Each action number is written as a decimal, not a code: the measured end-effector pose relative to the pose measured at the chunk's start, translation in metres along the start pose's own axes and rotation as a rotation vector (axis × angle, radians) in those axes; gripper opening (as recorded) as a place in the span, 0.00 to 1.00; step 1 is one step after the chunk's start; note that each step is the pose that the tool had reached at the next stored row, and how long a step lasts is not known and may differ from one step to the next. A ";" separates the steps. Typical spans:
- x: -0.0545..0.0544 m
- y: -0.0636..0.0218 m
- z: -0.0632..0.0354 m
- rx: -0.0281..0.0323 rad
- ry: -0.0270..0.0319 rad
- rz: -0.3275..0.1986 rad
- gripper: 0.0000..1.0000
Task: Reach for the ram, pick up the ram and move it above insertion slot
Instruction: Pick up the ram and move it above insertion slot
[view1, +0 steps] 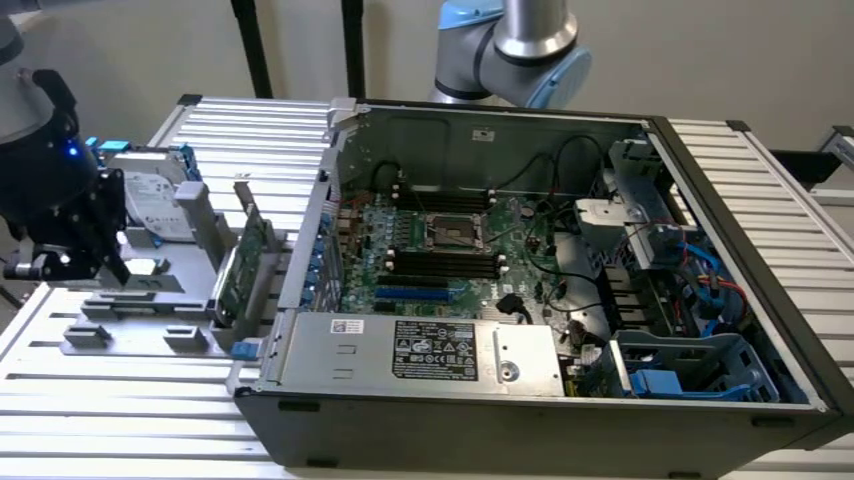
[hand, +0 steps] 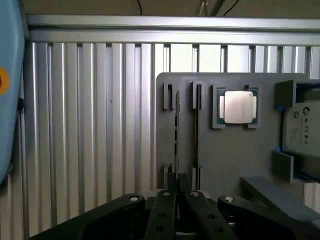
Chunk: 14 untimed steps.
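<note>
In the wrist view the ram (hand: 176, 127) is a thin green stick seen edge-on, held in my gripper above the grey holder plate (hand: 225, 155). My gripper (hand: 176, 181) grips it around its middle, with the black fingers (hand: 165, 207) drawn close on either side of the stick. In the exterior view my gripper (view1: 110, 266) hangs low over the holder plate (view1: 147, 312) at the exterior view's left, outside the open computer case (view1: 534, 400). The black memory slots (view1: 441, 262) lie on the motherboard beside the CPU socket (view1: 461, 232).
A CPU chip (hand: 237, 107) rests in a pocket of the holder plate. A hard drive (view1: 147, 200) and a tall green expansion card (view1: 240, 268) stand between my gripper and the case wall. Cables and a drive cage (view1: 681, 365) crowd the case's right side.
</note>
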<state>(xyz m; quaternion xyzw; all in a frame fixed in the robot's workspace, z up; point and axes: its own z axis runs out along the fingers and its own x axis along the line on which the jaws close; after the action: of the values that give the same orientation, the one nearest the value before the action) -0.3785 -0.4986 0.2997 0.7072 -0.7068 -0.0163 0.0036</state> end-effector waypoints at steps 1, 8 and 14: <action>0.000 -0.0026 -0.0046 -0.0001 0.0001 0.000 0.13; -0.001 -0.0227 -0.0369 0.0000 -0.0027 -0.003 0.13; -0.001 -0.0399 -0.0647 -0.0002 -0.0031 -0.004 0.13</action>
<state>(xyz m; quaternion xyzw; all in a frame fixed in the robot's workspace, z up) -0.3367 -0.4986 0.3633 0.7088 -0.7052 -0.0175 0.0025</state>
